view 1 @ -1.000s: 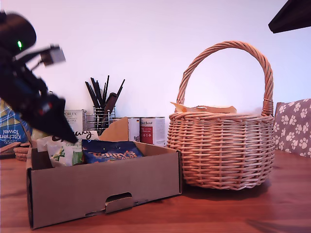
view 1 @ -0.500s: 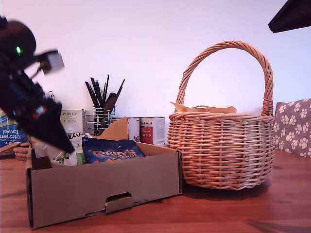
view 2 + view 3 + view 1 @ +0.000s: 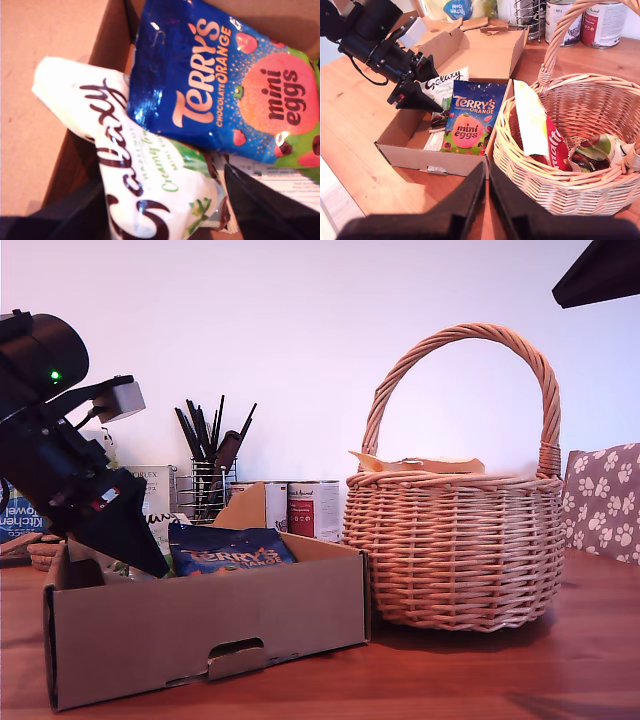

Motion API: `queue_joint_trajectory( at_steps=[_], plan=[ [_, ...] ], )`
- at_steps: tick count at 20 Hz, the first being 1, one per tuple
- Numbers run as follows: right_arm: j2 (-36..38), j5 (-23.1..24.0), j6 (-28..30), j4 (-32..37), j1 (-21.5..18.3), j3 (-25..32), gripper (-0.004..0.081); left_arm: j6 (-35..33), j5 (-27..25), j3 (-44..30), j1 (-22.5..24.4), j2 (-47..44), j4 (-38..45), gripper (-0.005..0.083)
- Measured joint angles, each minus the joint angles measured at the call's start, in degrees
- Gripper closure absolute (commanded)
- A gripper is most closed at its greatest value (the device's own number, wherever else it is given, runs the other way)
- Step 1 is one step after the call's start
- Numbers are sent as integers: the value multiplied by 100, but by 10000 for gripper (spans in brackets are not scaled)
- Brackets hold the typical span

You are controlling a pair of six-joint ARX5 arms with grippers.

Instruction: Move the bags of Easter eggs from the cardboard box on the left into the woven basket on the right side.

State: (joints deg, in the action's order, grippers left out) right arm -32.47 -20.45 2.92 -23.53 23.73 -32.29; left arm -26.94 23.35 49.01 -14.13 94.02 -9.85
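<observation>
My first end effector (image 3: 422,102), fingers spread, straddles the Galaxy bag (image 3: 150,190) inside the cardboard box (image 3: 200,625); my second end effector (image 3: 486,192) is closed, empty.

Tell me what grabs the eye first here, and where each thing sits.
The tall-handled woven basket dominates the exterior view's right, already holding a few bags. On that view's left, my first gripper reaches down into the cardboard box, its fingers either side of the white Galaxy bag. Beside that bag lies the bright blue Terry's Orange bag.
</observation>
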Motion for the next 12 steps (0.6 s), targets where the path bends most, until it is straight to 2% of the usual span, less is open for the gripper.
queue_joint_trajectory(
  at_steps=[4,5,12],
  plan=[
    [0,0,2,2,0,0,783,286,-52,0,0,175,214,682],
    [0,0,2,0,0,0,783,284,-61,0,0,186,238,722],
    [0,0,2,-4,0,0,783,302,-138,37,2,203,240,736]
  ],
)
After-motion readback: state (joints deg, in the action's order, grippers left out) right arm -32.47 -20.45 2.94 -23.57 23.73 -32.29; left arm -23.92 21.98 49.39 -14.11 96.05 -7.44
